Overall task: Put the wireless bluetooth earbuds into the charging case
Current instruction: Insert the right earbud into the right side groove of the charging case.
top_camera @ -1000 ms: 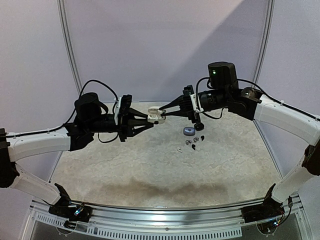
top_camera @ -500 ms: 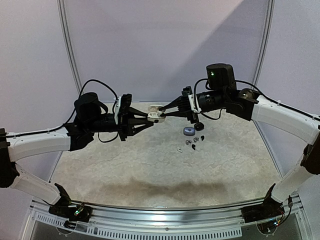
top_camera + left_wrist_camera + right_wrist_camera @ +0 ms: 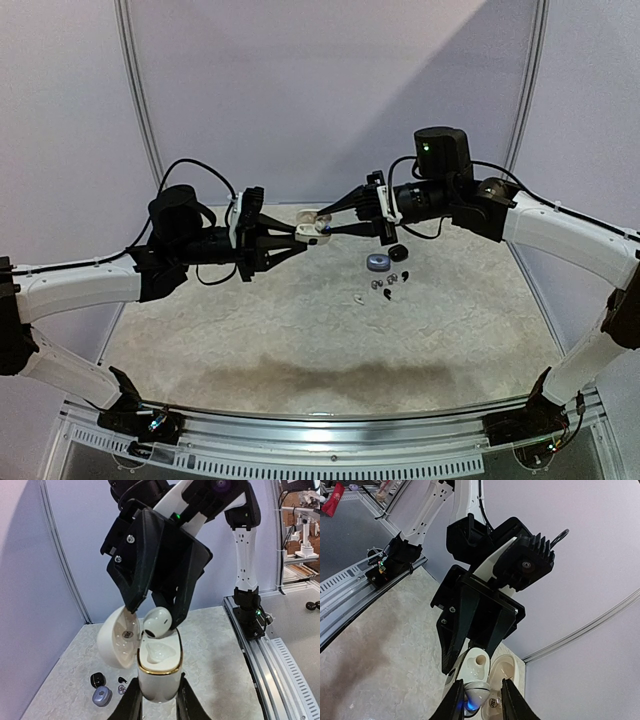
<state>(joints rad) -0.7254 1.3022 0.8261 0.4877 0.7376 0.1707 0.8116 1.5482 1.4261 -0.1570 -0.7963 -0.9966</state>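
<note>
Speckled tabletop [image 3: 300, 330] — earbud [image 3: 159, 621] at charging case [image 3: 159, 676]

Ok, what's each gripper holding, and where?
Left gripper: the charging case, by its lower body. Right gripper: white earbud between its jaws above the case; actual grip cannot be told.

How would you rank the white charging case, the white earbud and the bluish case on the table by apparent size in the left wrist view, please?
1. white charging case
2. white earbud
3. bluish case; it lies farther from the camera, so this last ranking is unsure.
</note>
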